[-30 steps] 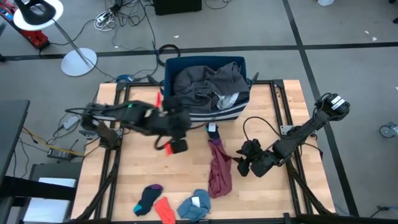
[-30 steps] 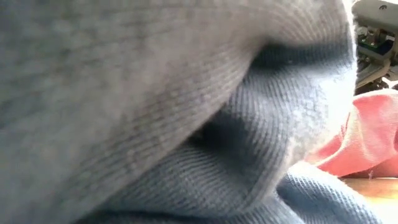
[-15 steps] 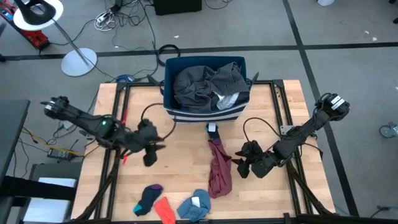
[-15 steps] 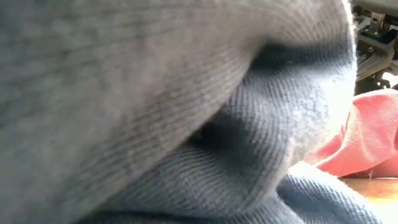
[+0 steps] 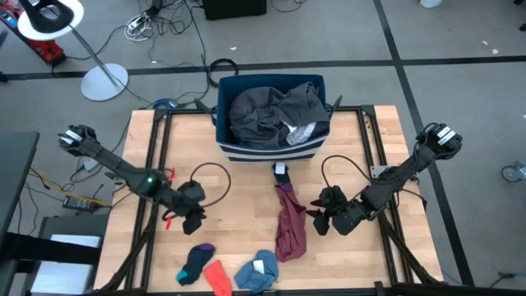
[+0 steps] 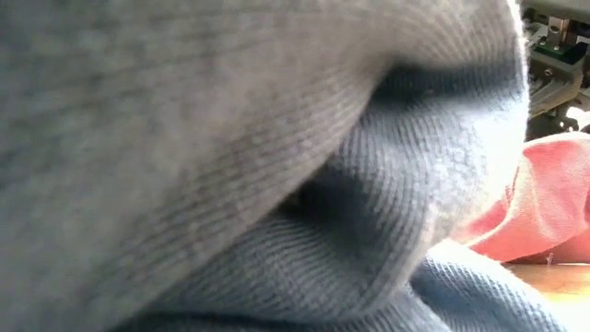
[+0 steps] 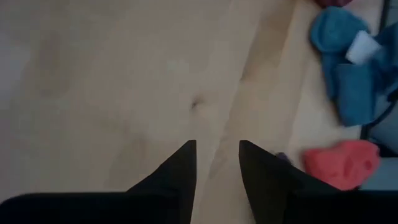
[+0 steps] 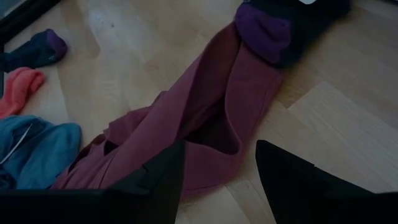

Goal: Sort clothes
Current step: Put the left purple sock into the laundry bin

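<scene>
My left gripper [image 5: 194, 217] hangs open over bare wood left of the table's middle; its wrist view shows the gap [image 7: 217, 168] with nothing in it. A maroon garment [image 5: 289, 226] lies stretched along the table's middle. A dark sock with a purple toe [image 8: 283, 25] lies at its far end. My right gripper [image 5: 322, 219] stands open just right of the maroon garment [image 8: 205, 106]. Three small pieces lie at the near edge: a dark sock [image 5: 196, 261], an orange-red one [image 5: 218, 278] and a blue one [image 5: 256, 271].
A blue bin with white stripes [image 5: 316, 86] stands at the far middle, with grey clothes [image 5: 271, 113] piled in it. Grey-blue cloth [image 6: 230, 166] right against the low camera fills that view, with orange-red cloth [image 6: 553, 212] beside it. Bare wood lies around the left gripper.
My left gripper has swung away from the front of the bin toward the table's left and near side. It has sunk low and tipped more steeply down. The right arm and the clothes have kept still.
</scene>
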### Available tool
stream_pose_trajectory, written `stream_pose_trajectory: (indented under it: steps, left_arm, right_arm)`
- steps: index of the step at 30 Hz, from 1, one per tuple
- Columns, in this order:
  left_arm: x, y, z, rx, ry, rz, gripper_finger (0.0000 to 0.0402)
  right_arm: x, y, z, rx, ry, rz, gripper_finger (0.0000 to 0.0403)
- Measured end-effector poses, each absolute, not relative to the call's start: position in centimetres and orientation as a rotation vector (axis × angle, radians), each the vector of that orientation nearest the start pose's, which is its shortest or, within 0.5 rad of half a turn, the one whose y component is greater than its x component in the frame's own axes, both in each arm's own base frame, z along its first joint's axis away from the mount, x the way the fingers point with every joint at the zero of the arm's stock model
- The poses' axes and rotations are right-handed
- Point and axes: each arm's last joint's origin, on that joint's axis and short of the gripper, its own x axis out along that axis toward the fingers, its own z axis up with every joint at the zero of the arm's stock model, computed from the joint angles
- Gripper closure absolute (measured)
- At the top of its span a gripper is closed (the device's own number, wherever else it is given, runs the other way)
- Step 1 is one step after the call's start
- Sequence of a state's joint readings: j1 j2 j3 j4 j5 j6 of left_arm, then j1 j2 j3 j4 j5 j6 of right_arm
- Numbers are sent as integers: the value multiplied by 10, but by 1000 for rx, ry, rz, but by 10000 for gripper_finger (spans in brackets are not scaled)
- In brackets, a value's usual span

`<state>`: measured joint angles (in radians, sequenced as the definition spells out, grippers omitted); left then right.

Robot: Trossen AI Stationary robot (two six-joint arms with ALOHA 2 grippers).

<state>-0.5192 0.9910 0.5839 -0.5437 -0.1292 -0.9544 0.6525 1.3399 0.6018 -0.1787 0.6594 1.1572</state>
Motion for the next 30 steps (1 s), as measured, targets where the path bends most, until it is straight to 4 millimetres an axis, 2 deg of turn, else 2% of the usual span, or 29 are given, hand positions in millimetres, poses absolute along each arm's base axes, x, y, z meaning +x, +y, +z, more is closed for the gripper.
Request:
stream_pose_trajectory:
  steps: [7, 24, 30]
  left_arm:
    - [164, -107, 191, -663, 1017, 82, 284]
    - [158, -158, 164, -856, 1117, 116, 285]
    - [160, -170, 162, -795, 1185, 182, 285]
  right_arm:
    - [199, 129, 168, 547, 604, -402, 204]
    - [199, 129, 168, 549, 603, -402, 204]
    - [199, 130, 168, 551, 601, -400, 204]
